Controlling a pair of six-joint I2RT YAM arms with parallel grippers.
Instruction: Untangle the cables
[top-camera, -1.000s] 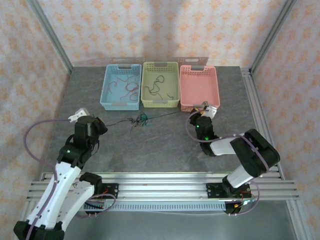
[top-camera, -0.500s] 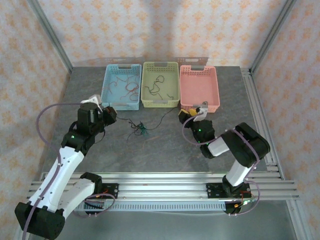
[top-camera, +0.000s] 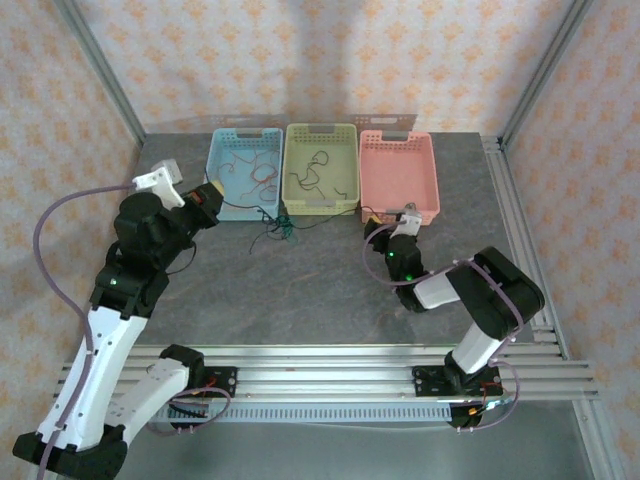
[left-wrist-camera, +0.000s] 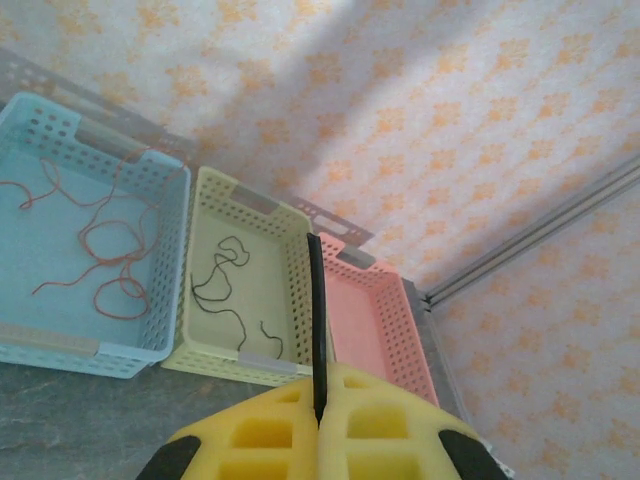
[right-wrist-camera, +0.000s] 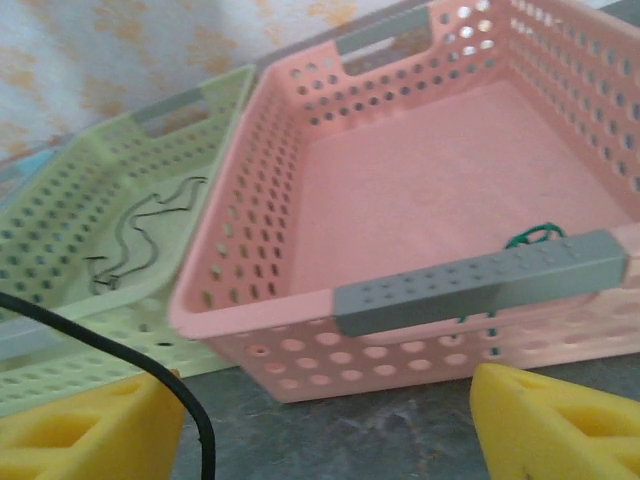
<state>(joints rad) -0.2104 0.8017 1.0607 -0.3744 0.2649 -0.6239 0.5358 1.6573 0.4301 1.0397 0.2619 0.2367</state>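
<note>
Left gripper is clamped shut on a black cable, which rises straight up from between its yellow pads in the left wrist view. Right gripper now stands with its fingers well apart. A second ago it was about half closed and that cable ran in a nearly straight line between the two arms. The cable now curves loosely past the right gripper's left finger. Whether it still rests against that finger is hard to tell from the blurred near edge of the right wrist view, but nothing is pinched there.

In the overhead view the left arm has lifted and swung toward the blue basket, drawing the knot of remaining cables a little farther back. The knot now lies on the table just in front of the green basket. A green wire lies behind the front rim of the pink basket.

Reddish strands already lie in the blue basket and black ones in the green. I judge the right side has let go so that the left can pull the black cable free of the knot, which is smaller but not yet undone.
</note>
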